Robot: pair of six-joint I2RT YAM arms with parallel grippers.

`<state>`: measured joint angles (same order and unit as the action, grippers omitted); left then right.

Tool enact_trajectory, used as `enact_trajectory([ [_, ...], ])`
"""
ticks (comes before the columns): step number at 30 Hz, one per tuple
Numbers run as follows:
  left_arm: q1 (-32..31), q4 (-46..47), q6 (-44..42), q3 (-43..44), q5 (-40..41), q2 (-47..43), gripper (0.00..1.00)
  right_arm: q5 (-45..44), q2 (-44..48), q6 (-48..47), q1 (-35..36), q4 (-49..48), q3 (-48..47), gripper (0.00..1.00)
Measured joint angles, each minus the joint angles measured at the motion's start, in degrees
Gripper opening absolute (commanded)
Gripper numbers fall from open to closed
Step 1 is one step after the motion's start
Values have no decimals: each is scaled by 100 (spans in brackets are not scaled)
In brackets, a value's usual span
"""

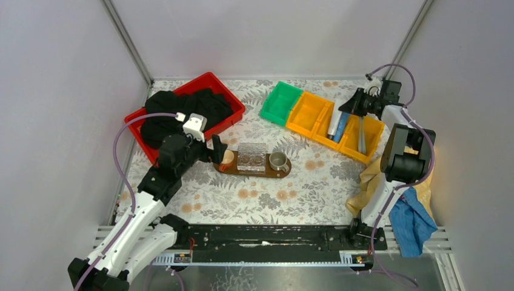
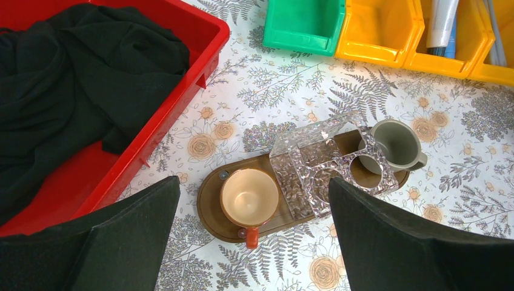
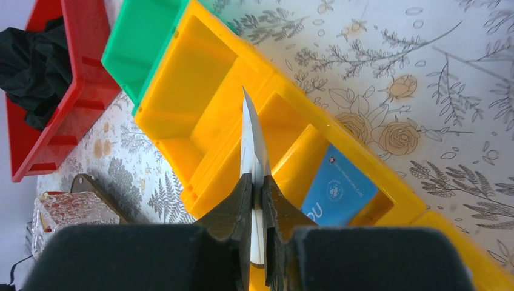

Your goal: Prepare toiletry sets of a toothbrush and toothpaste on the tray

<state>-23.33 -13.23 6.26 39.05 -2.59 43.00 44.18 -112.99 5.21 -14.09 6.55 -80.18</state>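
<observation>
The whitish toothpaste [image 3: 253, 142] stands edge-on between the pads of my right gripper [image 3: 257, 183], which is shut on it over the yellow bins [image 3: 200, 91]. A blue toothpaste [image 3: 337, 188] lies in the compartment beside it. From above, my right gripper [image 1: 353, 108] is at the whitish toothpaste's [image 1: 334, 125] upper end. The pale toothbrush sticks [image 1: 362, 136] rest in the rightmost bin. The dark wooden tray [image 1: 242, 172] lies mid-table. My left gripper [image 2: 254, 183] hangs open above the tray's [image 2: 209, 209] left end, holding nothing.
The tray carries an orange cup [image 2: 249, 197], a clear plastic holder [image 2: 315, 163] and a grey cup [image 2: 394, 144]. A red crate [image 1: 225, 92] of black cloth sits back left, with a green bin [image 1: 280, 102] next to the yellow ones. Yellow and blue cloths [image 1: 412, 218] lie by the right arm's base.
</observation>
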Motion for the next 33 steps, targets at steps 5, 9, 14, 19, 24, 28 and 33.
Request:
enact_trajectory([
  [5,-2,0,0,0,0,0,100,15,531,-85,-59,-184,166,0],
  [9,0,0,0,0,0,0,100,160,1036,-120,-72,-387,352,0],
  [14,0,2,0,-2,-7,0,100,608,1637,-37,-76,-706,638,0],
  [19,0,44,2,-42,-72,-26,100,1263,2269,483,-76,-1449,1147,0],
  [24,0,90,2,-44,-157,-28,100,1902,2800,1482,2,-2892,1788,0],
  [28,-2,96,2,-44,-175,-28,100,2238,3038,2234,262,-4074,2164,0],
  [33,0,111,2,-50,-173,-28,100,2444,3141,2699,938,-5062,2297,0],
])
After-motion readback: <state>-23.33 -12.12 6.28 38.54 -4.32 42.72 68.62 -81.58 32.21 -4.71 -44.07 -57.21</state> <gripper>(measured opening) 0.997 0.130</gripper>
